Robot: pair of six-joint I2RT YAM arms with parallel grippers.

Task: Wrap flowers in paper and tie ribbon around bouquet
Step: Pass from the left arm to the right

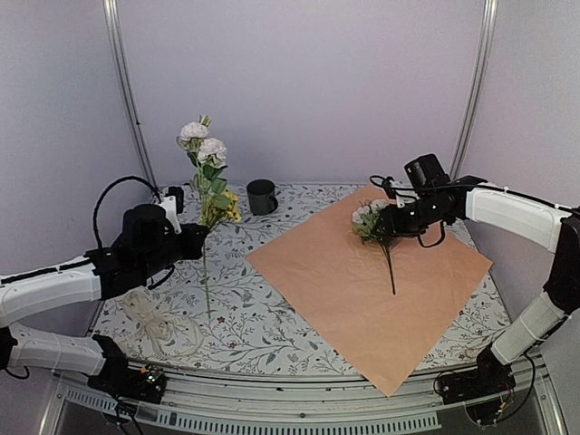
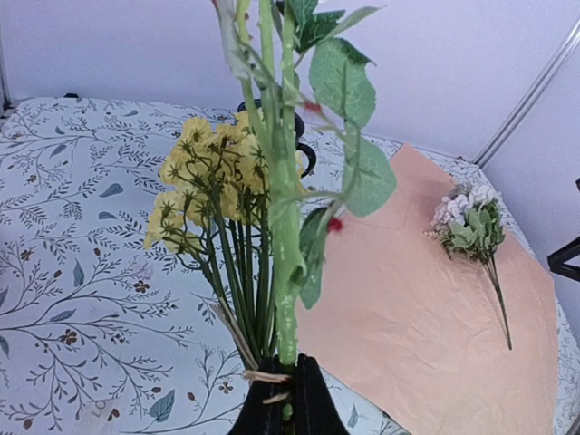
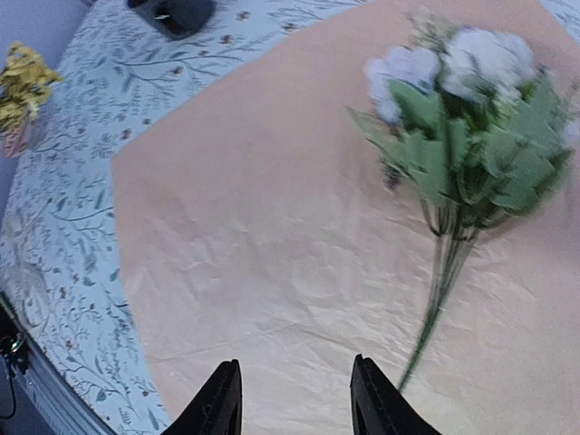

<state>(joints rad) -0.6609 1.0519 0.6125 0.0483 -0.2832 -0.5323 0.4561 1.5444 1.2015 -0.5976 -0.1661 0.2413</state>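
The left tool [image 2: 279, 390] is clenching the flowers [image 2: 204, 177] by their stems, holding them upright; the paper [image 2: 408, 317] is lying to its right, where the right tool [image 3: 294, 385], jaws parted, is hovering above a white sprig [image 3: 462, 136].

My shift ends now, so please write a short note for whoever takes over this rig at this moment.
Left gripper: shut on the stems of the flowers, held upright over the table.
Right gripper: open, empty, over the paper.
Small white bunch lies on the paper; ribbon lies loose by the left arm.
Done: paper spread, one bunch laid. Left: add held flowers, wrap, tie.
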